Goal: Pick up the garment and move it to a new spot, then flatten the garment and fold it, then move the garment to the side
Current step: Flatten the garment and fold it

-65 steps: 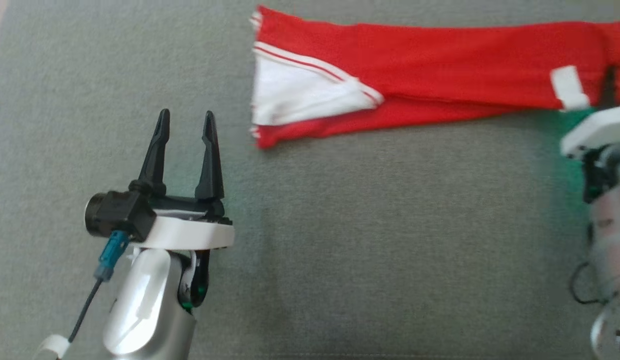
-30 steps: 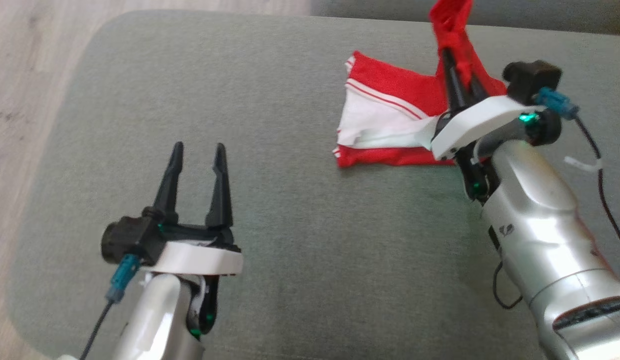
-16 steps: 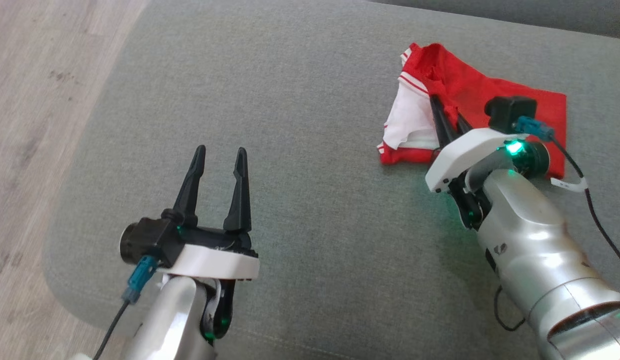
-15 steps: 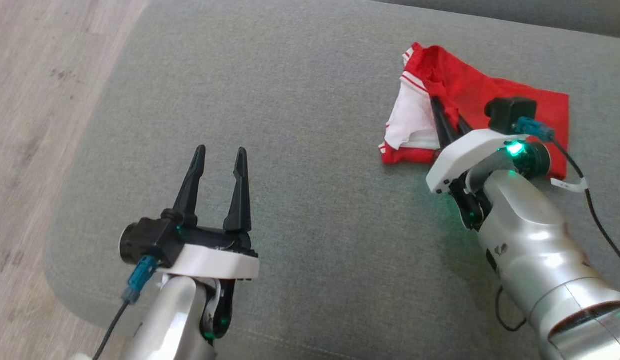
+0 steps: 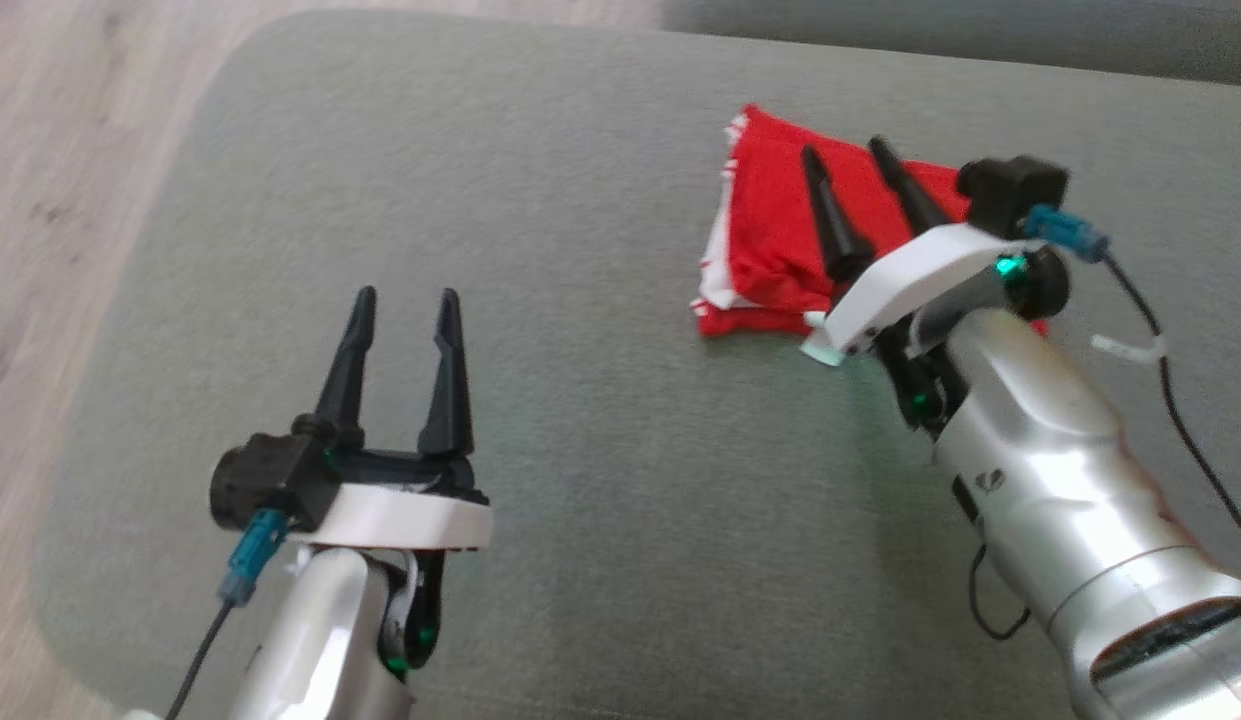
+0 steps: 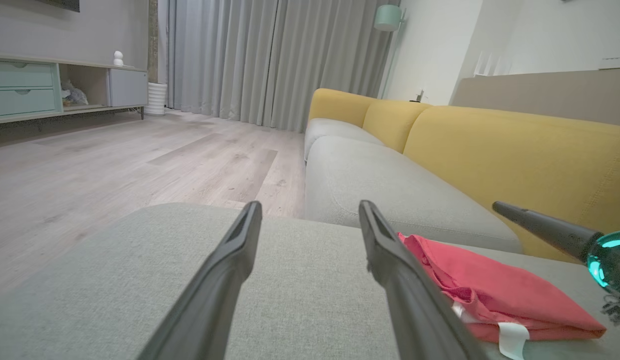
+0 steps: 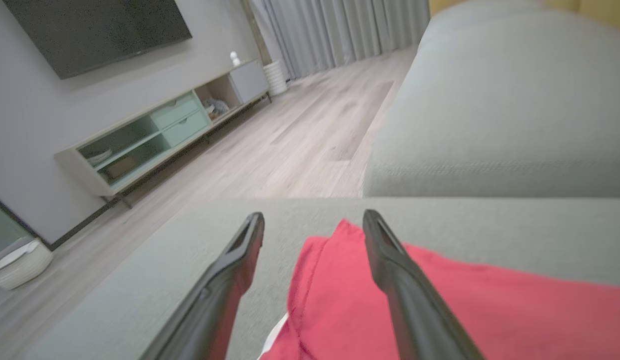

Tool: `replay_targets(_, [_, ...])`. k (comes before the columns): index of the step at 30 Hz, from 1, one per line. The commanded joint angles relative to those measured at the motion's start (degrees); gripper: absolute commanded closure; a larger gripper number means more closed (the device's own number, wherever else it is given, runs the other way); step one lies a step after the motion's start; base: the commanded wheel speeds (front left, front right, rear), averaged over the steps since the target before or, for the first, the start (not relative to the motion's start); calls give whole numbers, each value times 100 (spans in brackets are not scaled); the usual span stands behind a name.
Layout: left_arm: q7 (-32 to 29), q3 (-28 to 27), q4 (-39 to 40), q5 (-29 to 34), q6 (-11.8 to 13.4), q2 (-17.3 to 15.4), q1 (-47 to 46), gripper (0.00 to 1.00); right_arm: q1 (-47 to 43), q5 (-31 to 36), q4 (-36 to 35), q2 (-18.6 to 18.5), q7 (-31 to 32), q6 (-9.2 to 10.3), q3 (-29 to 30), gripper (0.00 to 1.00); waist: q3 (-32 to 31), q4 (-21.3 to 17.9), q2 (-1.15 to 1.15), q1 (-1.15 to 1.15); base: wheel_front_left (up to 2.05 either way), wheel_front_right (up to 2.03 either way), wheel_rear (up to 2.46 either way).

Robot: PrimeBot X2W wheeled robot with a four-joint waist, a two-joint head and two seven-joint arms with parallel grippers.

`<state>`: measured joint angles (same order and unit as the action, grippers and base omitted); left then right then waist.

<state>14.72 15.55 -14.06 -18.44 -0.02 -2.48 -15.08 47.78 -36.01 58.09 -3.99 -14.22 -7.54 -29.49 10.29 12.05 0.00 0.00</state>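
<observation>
Lying folded on the grey cushion (image 5: 580, 200), the red garment (image 5: 770, 230) is just below the right pincer (image 5: 842, 148), whose fingers stand spread and grasp nothing, while the left pincer (image 5: 406, 296), also released, hovers well apart at its left.

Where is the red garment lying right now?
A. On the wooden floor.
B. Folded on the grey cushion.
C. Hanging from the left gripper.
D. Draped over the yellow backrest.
B: the garment lies folded on the grey cushion, beneath the open right gripper.
</observation>
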Motion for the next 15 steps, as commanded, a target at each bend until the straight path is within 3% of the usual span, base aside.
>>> replay_targets(1, [28, -282, 206, 84, -11, -40, -145, 0, 132, 299, -279, 111, -76, 5, 223, 0, -134, -287, 0, 0, 0, 0, 0])
replay_targets(6, [28, -470, 208, 205, -72, -41, -55, 0, -275, 1190, -781, 111, -76, 5, 1076, 0, -233, -646, 0, 0, 0, 0, 0])
replay_targets(12, [28, -725, 155, 401, -207, -51, 104, 0, -1344, 2556, -2058, 109, -77, 5, 2306, 0, -316, -1100, 0, 0, 0, 0, 0])
replay_targets(15, [28, -848, 134, 493, -244, -50, 187, 0, -1931, 2835, -2671, 110, -77, 5, 2658, 0, -364, -1265, 0, 0, 0, 0, 0])
